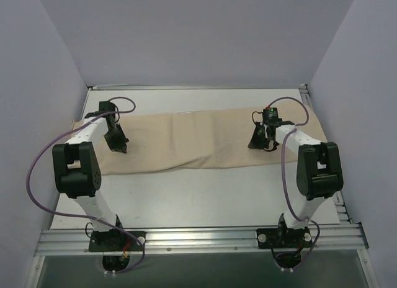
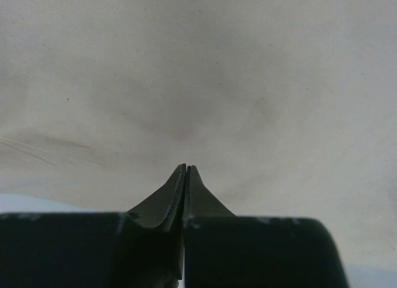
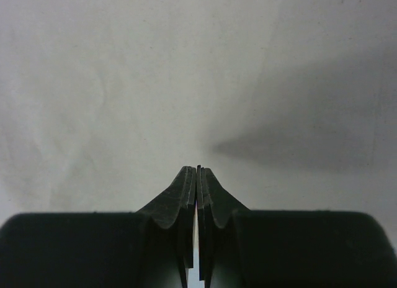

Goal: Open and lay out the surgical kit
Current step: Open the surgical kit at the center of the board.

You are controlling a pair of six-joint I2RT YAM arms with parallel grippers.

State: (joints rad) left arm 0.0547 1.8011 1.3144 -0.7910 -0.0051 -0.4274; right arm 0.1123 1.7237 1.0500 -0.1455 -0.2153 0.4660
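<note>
Jaws both closed over the cloth wrap (image 1: 198, 142), contents hidden.

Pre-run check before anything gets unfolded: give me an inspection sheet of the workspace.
Surface: white table, flat.
Job's things: beige cloth wrap lies folded in a long strip across the table; its contents are hidden.
Clutter: nothing seen.
Grippers: left gripper and right gripper are low over the wrap's two ends, jaws closed.
Cables: purple cables loop from both arms.
Surroundings: plain walls on three sides; metal rail at the near edge.
</note>
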